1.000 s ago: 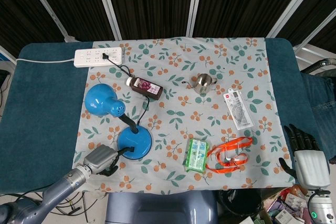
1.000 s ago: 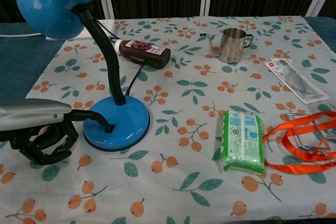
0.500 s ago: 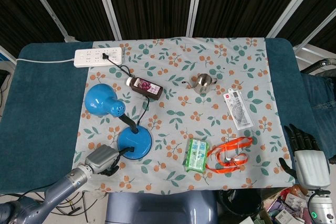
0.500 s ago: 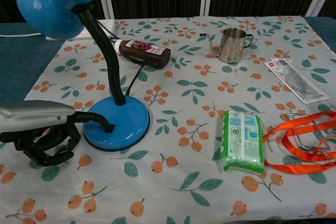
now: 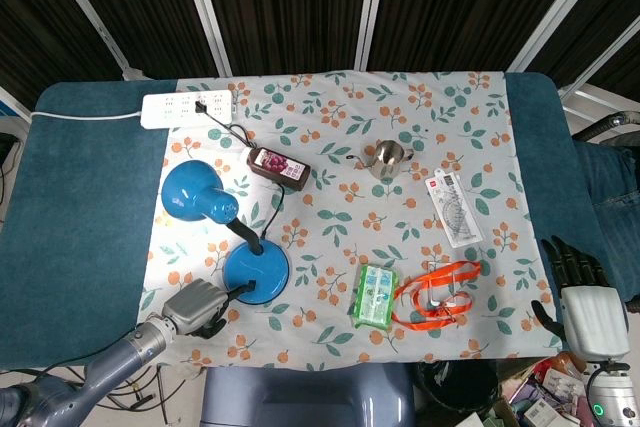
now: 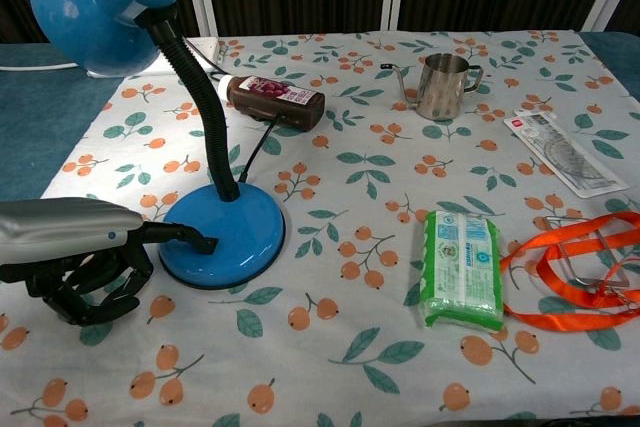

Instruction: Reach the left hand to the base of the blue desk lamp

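Head view
Counter: teal top (image 5: pixel 80 217) under a floral cloth (image 5: pixel 340 147).
Lamp: blue desk lamp, round base (image 5: pixel 256 268) at the cloth's near left; shade (image 5: pixel 196 190) up and to the left of it.
Left hand (image 5: pixel 194 306): at the near left edge, just beside the base, index finger stretched onto the base's switch, other fingers curled under, holding nothing.
Right hand (image 5: pixel 580 297): off the counter at far right, fingers spread wide, holding nothing.
Other items: power strip (image 5: pixel 188 108), dark bottle (image 5: pixel 278 166), steel pitcher (image 5: pixel 388 158), green packet (image 5: pixel 376 295), orange lanyard (image 5: pixel 435 292), ruler pack (image 5: pixel 455 209).

Chest view
Lamp: base (image 6: pixel 222 236) flat on the cloth, black gooseneck rising to the shade (image 6: pixel 105 5) at top left.
Left hand (image 6: pixel 75 259): low beside the base, index fingertip touching its switch, dark fingers curled in loosely.
Right hand: not in this view.
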Robot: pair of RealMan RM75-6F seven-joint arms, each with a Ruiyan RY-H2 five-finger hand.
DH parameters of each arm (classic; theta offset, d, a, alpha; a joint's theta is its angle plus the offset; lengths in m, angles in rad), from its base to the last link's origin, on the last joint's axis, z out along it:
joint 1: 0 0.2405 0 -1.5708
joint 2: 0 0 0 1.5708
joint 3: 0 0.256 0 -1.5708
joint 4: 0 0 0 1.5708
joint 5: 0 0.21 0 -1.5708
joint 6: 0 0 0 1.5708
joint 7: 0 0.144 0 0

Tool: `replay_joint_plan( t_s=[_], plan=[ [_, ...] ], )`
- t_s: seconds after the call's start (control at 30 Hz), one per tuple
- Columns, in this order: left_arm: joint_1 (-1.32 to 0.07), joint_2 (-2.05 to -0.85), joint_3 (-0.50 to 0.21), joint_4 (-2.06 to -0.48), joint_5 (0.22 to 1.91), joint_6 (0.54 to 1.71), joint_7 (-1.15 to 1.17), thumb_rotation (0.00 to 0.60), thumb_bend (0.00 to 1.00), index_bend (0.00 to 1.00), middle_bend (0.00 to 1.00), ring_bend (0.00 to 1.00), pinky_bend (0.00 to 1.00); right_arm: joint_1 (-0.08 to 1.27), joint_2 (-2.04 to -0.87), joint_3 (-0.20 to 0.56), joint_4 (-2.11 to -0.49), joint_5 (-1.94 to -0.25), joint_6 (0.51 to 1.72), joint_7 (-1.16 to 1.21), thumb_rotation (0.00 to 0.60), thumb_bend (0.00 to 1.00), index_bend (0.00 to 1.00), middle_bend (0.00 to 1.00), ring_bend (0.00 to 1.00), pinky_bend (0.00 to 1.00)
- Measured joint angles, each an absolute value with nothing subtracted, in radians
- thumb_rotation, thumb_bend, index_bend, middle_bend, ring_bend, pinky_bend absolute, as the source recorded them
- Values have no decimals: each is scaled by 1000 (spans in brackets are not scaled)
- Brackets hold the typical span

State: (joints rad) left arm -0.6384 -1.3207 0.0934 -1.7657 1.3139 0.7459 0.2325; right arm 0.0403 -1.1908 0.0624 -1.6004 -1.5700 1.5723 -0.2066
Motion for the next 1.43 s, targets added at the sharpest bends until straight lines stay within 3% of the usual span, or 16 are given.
replay_joint_plan(
  t_s=[0.23,0.4,0.47,0.8,0.97,1.43],
  plan=[
    [-640,-1320,99,-1766,1317,752,248,600,469,142,628,656,664,40,-1191,62,-1600,-1570,1572,-206,600,163,4,56,119,161],
    [-629,-1321,84,-1775,1331,801,242,600,340,109,392,342,355,40,-1191,62,-1600,-1570,1572,-208,600,163,4,56,119,161],
    [-620,-1321,78,-1781,1347,836,239,600,317,101,330,267,280,40,-1192,63,-1600,-1569,1572,-207,600,162,4,56,119,161],
    [-557,-1247,91,-1818,1457,998,266,600,222,28,155,17,62,39,-1192,61,-1602,-1570,1574,-211,600,163,4,56,119,161],
    [-490,-1209,106,-1821,1495,1133,311,600,214,16,89,0,38,39,-1192,62,-1602,-1570,1574,-211,600,162,4,56,119,161],
    [-232,-1175,92,-1709,1511,1559,243,600,213,16,84,0,22,41,-1194,61,-1602,-1571,1571,-215,600,163,4,56,119,161]
  ],
)
